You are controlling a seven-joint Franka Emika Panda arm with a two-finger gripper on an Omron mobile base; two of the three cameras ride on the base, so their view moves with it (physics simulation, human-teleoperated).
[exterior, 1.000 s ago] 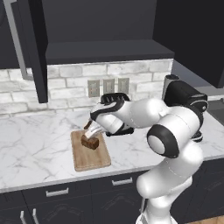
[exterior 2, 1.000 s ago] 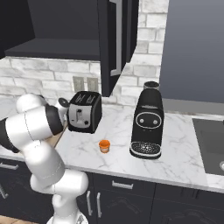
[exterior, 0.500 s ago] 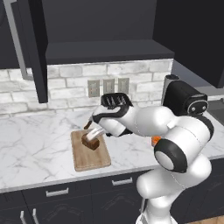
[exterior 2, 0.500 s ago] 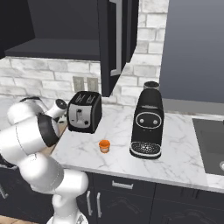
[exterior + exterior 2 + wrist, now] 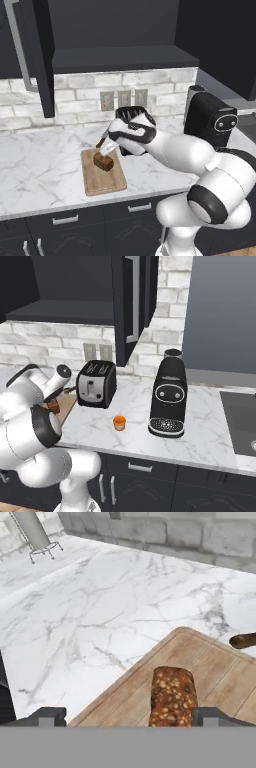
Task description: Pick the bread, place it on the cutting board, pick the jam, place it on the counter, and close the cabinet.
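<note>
Nearby, toaster (image 5: 96, 384) beside cutting board (image 5: 103, 172).

Pale brick backsplash (image 5: 75, 100), wall outlets (image 5: 123, 99), toaster (image 5: 96, 384), coffee machine (image 5: 169, 393)

bread (image 5: 172, 697): dark brown, speckled with pale seeds
cutting board (image 5: 103, 179): light tan wood with straight grain lines
counter (image 5: 40, 170): white marble with grey veins
jam (image 5: 119, 423): orange jar
cabinet (image 5: 132, 303): dark charcoal, with a silver bar handle
wall (image 5: 75, 100): pale grey and white bricks with light joints
toaster (image 5: 96, 384): black body with a silver front
coffee machine (image 5: 169, 393): glossy black
drawers (image 5: 150, 481): dark, with short silver handles
arm (image 5: 195, 160): white with dark joints
</note>
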